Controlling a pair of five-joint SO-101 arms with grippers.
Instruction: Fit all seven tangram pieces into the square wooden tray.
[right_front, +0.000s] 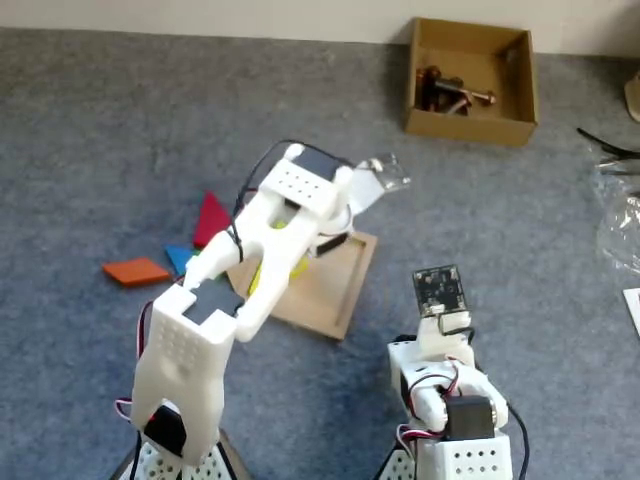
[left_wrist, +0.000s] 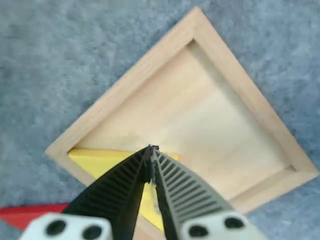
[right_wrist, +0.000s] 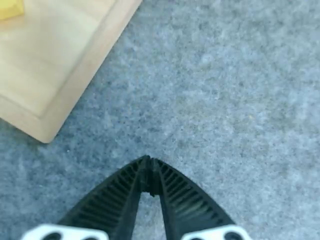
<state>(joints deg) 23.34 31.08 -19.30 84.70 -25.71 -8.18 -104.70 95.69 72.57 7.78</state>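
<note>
The square wooden tray (right_front: 345, 290) lies on the grey carpet, and my left arm (right_front: 255, 260) stretches over it. A yellow piece (left_wrist: 97, 160) lies flat in one corner of the tray (left_wrist: 235, 95), partly hidden by my left gripper (left_wrist: 151, 150), which hangs shut above it with nothing between its fingers. Outside the tray lie a red triangle (right_front: 210, 217), a blue piece (right_front: 179, 258) and an orange parallelogram (right_front: 135, 270). My right gripper (right_wrist: 149, 162) is shut and empty over bare carpet, beside a tray corner (right_wrist: 47, 127). The right arm (right_front: 445, 400) is folded near its base.
A cardboard box (right_front: 470, 115) with small parts stands at the back right. My left wrist camera juts out past the tray's far corner. Crinkled plastic (right_front: 620, 225) lies at the right edge. Open carpet lies between the tray and the right arm.
</note>
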